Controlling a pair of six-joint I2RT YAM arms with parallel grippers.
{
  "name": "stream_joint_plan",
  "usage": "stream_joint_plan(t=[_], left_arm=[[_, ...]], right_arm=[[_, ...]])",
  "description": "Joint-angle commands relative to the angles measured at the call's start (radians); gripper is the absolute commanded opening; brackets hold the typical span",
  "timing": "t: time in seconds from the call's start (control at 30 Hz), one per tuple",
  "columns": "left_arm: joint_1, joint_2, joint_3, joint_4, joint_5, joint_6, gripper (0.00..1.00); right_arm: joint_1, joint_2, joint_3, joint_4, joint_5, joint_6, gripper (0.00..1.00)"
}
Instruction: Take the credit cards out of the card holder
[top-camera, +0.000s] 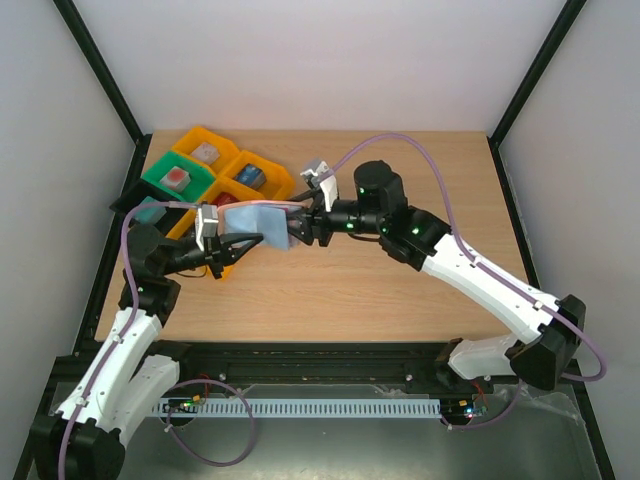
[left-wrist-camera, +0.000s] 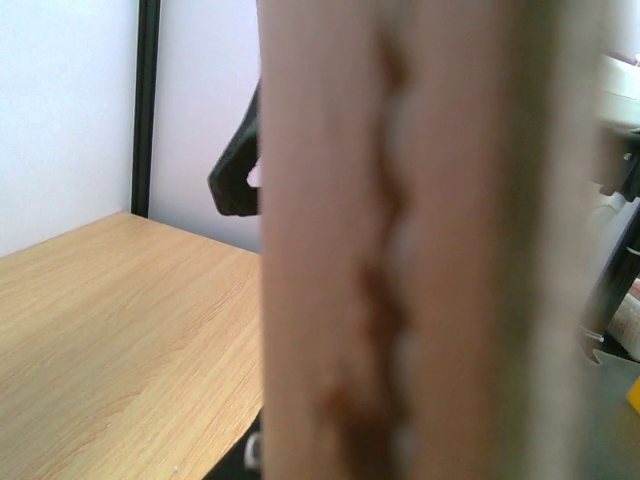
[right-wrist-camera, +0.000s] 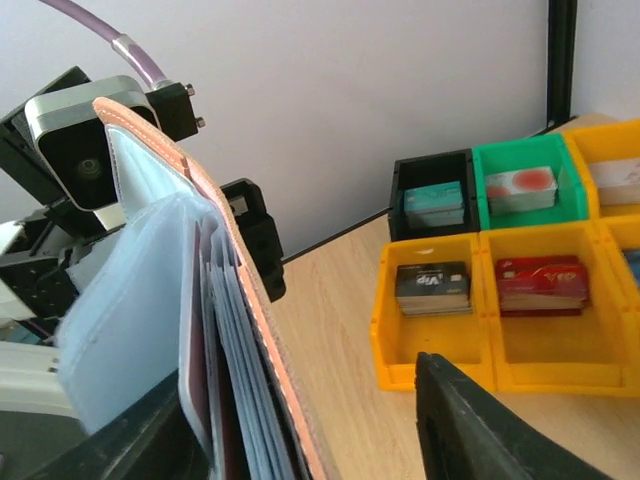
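Observation:
The card holder hangs open in the air over the table's left middle, tan outside with light blue sleeves. My left gripper is shut on its tan cover, which fills the left wrist view as a blur, with one black finger beside it. In the right wrist view the holder stands on edge with credit cards tucked in its sleeves, one of them dark maroon. My right gripper is open, and the sleeves lie between its fingers, against the left one.
Yellow, green and black bins stand at the table's back left, holding card stacks. In the right wrist view a black stack and a red stack lie in yellow bins. A black frame post stands behind.

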Motion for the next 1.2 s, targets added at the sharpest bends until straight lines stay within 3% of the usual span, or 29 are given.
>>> stream_joint_plan(t=[0.0, 0.1, 0.17, 0.27, 0.43, 0.53, 0.7, 0.83, 1.0, 1.1, 1.17], left_arm=[[-0.002, -0.002, 0.019, 0.048, 0.001, 0.019, 0.02], [-0.002, -0.004, 0.011, 0.042, -0.044, 0.024, 0.03], [-0.002, -0.008, 0.005, 0.012, -0.174, 0.026, 0.44], [0.005, -0.007, -0.002, -0.041, -0.363, 0.066, 0.97], [0.006, -0.013, -0.01, -0.089, -0.516, 0.136, 1.0], [0.005, -0.013, -0.018, -0.083, -0.535, 0.141, 1.0], [0.006, -0.006, -0.026, -0.106, -0.549, 0.153, 1.0], [0.017, 0.002, -0.038, -0.125, -0.664, 0.119, 1.0], [0.036, -0.008, -0.049, -0.145, -0.672, 0.111, 0.99], [0.049, -0.018, -0.057, -0.142, -0.617, 0.115, 1.0], [0.06, -0.027, -0.057, -0.121, -0.504, 0.126, 1.0]], right_arm=[[0.025, 0.016, -0.015, 0.065, 0.007, 0.038, 0.44], [0.052, 0.041, 0.001, 0.078, 0.042, 0.073, 0.11], [0.064, 0.064, 0.033, 0.06, 0.092, 0.098, 0.02], [0.073, 0.098, 0.082, -0.017, 0.232, 0.122, 0.02], [0.185, 0.253, 0.315, -0.344, 0.734, 0.097, 0.02], [0.215, 0.324, 0.432, -0.483, 0.877, 0.133, 0.02], [0.233, 0.335, 0.464, -0.494, 0.936, 0.125, 0.02], [0.234, 0.325, 0.46, -0.491, 0.835, 0.054, 0.02], [0.205, 0.257, 0.41, -0.441, 0.677, 0.018, 0.01], [0.141, 0.191, 0.347, -0.38, 0.475, 0.007, 0.01], [0.088, 0.133, 0.287, -0.31, 0.272, 0.005, 0.02]])
